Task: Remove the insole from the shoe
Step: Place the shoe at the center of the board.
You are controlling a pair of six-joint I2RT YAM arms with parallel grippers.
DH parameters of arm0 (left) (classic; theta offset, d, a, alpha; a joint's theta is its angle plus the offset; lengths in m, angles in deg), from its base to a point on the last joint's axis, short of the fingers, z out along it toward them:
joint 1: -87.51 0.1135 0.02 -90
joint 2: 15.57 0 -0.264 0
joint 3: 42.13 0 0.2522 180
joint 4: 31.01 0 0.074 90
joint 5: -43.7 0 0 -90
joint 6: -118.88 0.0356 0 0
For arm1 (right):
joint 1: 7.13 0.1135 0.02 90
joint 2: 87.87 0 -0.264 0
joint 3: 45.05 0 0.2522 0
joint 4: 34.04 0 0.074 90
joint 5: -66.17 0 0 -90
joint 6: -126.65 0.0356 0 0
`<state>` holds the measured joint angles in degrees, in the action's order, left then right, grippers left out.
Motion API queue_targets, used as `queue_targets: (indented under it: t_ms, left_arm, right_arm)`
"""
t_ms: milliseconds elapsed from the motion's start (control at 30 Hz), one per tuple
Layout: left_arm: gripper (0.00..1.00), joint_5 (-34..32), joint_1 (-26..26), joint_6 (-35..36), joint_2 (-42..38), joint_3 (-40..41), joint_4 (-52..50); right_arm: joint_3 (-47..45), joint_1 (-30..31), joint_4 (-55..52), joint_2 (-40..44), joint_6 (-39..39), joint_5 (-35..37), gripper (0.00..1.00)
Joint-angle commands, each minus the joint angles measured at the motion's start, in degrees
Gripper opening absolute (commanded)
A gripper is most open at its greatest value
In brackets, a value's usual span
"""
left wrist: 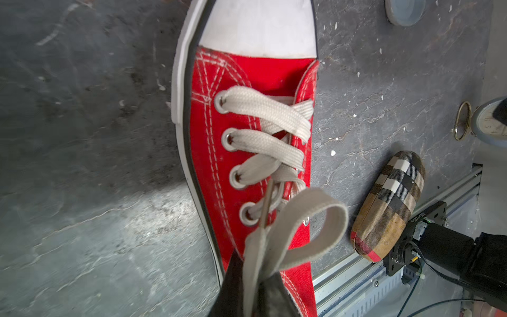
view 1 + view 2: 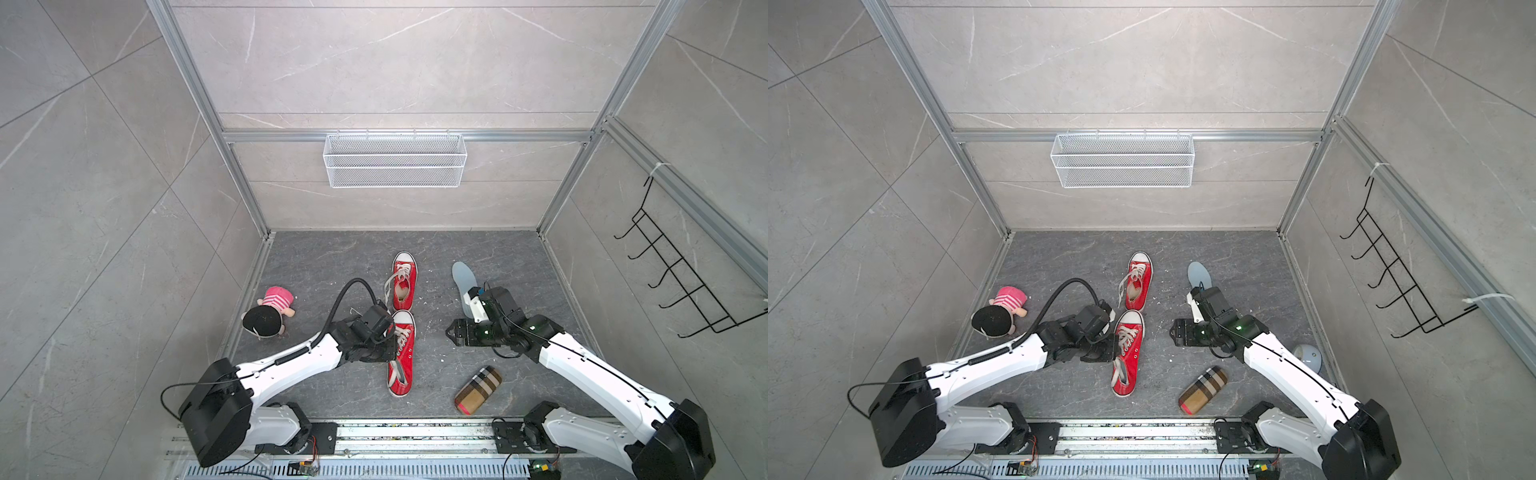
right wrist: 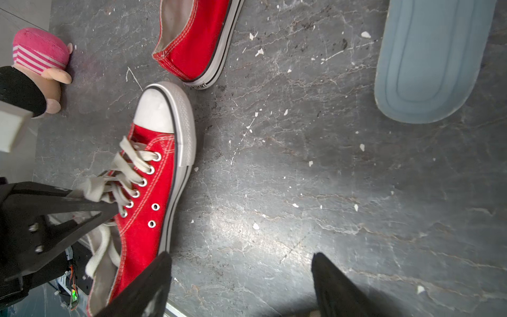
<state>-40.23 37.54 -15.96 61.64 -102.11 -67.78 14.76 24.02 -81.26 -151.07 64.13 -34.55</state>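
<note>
Two red canvas shoes lie end to end mid-floor: a near shoe [image 2: 402,353] [image 2: 1128,353] and a far shoe [image 2: 404,282] [image 2: 1138,282]. My left gripper [image 2: 392,334] [image 1: 255,274] is shut on the near shoe's grey lace [image 1: 296,219], which loops out from between its fingers above the shoe's eyelets. A pale blue insole [image 2: 463,276] [image 3: 428,60] lies flat on the floor to the right of the far shoe. My right gripper [image 2: 451,332] [image 3: 241,258] hangs open over bare floor between the near shoe [image 3: 153,192] and that insole. Laces hide much of the near shoe's inside.
A plush doll [image 2: 270,311] lies at the left wall. A plaid case [image 2: 478,390] rests near the front rail [image 2: 415,432]. A small round clock [image 2: 1308,357] sits by the right wall. A wire basket [image 2: 395,160] and hook rack [image 2: 685,270] hang on the walls.
</note>
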Motion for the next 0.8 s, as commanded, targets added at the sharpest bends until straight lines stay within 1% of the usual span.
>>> queue_targets:
  t_ms: [0,33,67,100,133,167,233,300,433,600,667,767]
  left_arm:
    - [0.00,-0.30,-0.80,-1.69,3.73,-3.39,8.39]
    - [0.01,-0.70,-0.91,-1.89,4.73,-3.44,8.79]
    - [0.11,-1.20,-0.99,-2.17,5.17,-3.34,9.06]
    - [0.24,-1.91,-1.21,-2.08,5.13,-3.19,9.12]
    - [0.34,-2.69,-1.50,-1.93,4.55,-2.96,8.63]
    - [0.41,-3.46,-1.74,-1.61,3.65,-2.76,7.82]
    - [0.52,-5.09,-2.13,-0.85,0.41,-2.50,4.06]
    - [0.58,-5.29,-2.32,-0.51,-3.27,-1.81,-0.22]
    - [0.62,-2.17,-3.55,-1.64,-8.99,1.13,-5.27]
    - [0.62,1.69,-6.45,-4.80,-13.41,6.96,-3.26]
    - [0.60,3.46,-6.44,-5.18,-13.88,8.67,-0.99]
    - [0.54,4.94,-6.41,-5.35,-13.18,9.87,1.45]
  right_arm:
    - [-0.60,0.45,-0.11,1.40,0.68,-0.01,0.82]
    - [-0.69,0.43,-0.35,1.63,0.73,0.21,0.82]
    - [-0.69,0.48,-0.61,1.85,0.59,0.46,0.82]
    - [-0.60,0.45,-1.10,2.10,0.43,0.80,0.82]
    - [-0.60,0.40,-1.62,2.41,0.23,1.17,0.82]
    - [-0.52,0.40,-2.06,2.63,0.10,1.54,0.82]
    - [-0.56,0.40,-2.91,3.12,-0.33,2.27,0.82]
    - [-0.51,0.37,-3.28,3.09,-0.62,2.55,0.82]
    - [-0.51,0.40,-2.51,2.69,-0.70,2.15,0.83]
    - [-0.78,0.40,-1.47,2.44,-0.51,1.37,0.82]
    - [-0.95,0.47,-1.46,2.41,-0.49,1.23,0.82]
    - [-1.04,0.48,-1.79,2.54,-0.48,1.14,0.82]
